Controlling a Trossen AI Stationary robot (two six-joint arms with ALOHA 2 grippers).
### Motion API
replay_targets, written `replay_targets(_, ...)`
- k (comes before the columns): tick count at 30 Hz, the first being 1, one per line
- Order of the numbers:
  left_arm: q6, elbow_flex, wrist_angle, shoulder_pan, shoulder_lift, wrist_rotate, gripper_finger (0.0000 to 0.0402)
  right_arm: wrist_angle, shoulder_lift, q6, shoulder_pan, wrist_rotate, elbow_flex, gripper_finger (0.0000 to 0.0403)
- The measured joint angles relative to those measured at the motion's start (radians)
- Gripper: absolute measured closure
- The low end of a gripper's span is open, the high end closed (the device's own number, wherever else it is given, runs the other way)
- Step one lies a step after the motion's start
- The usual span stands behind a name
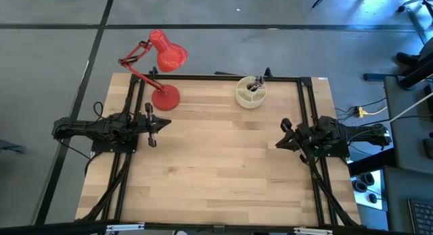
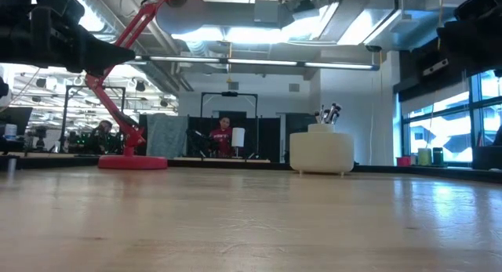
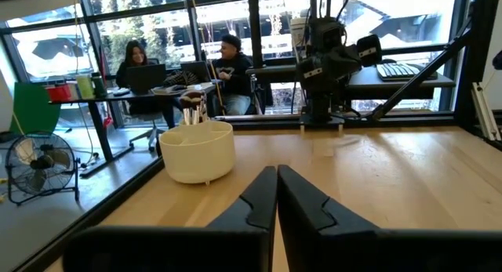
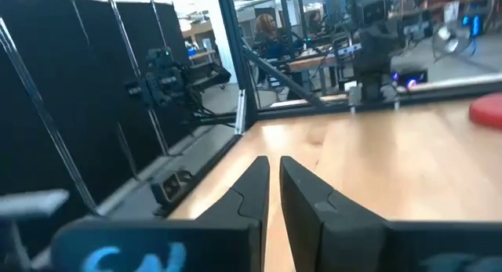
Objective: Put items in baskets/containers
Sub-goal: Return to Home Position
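The cream-white round organiser (image 1: 251, 91) stands on the table near its far edge, right of centre; it also shows in the low view (image 2: 321, 153) and the left wrist view (image 3: 196, 150). Several slim makeup brushes (image 1: 255, 85) stand upright in it, bristle tips up (image 2: 328, 113) (image 3: 192, 107). I see no brushes lying on the table. My left gripper (image 1: 161, 123) (image 3: 276, 172) hovers at the table's left side, shut and holding nothing. My right gripper (image 1: 279, 136) (image 4: 271, 162) is at the right side, also shut and holding nothing.
A red desk lamp stands on its round base (image 1: 165, 97) (image 2: 132, 162) at the far left of the table, its head (image 1: 169, 53) reaching past the far edge. A black frame rail (image 1: 216, 77) runs along the far edge. People sit at desks in the room beyond (image 3: 141, 64).
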Motion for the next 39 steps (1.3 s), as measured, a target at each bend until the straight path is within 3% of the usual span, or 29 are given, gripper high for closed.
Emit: replay_targets(39,0.0,0.0,0.0,0.0,0.0,0.0,0.0395,0.0,0.0,0.035,0.0,0.002,0.0,0.0368)
